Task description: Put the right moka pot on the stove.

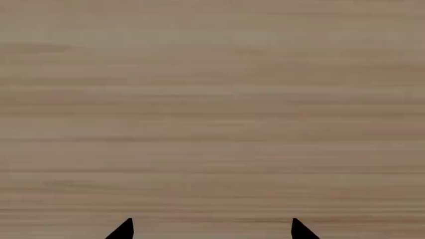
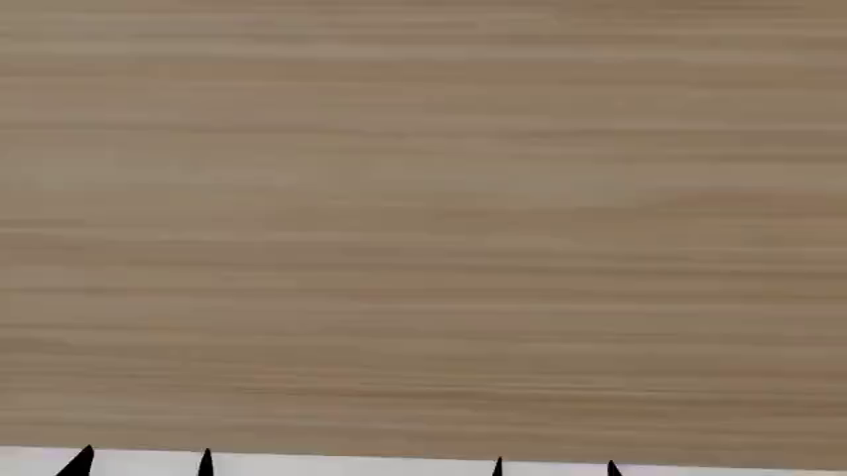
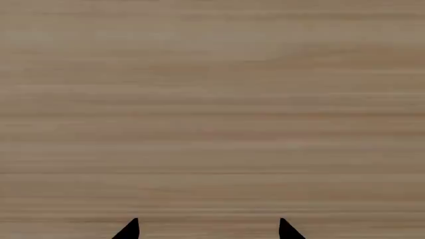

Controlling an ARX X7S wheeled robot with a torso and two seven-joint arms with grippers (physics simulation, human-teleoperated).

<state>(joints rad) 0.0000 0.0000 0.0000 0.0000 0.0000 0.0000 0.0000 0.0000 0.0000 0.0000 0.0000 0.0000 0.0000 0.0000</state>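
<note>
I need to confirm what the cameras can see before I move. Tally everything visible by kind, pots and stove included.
Moka pots: 0
Stoves: 0
Grippers: 2, only black fingertips showing, left gripper and right gripper, each with a wide gap and nothing between
Wooden surface: 1, filling all three views
White strip along the head view's lower edge: 1
Total: 4

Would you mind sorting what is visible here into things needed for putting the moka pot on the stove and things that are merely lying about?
For the job:
- left hand, fingertips apart, holding nothing
- right hand, fingertips apart, holding nothing
- No moka pot or stove shows in any view.

Just there:
- wooden surface, filling all three views
- white strip along the head view's lower edge
</note>
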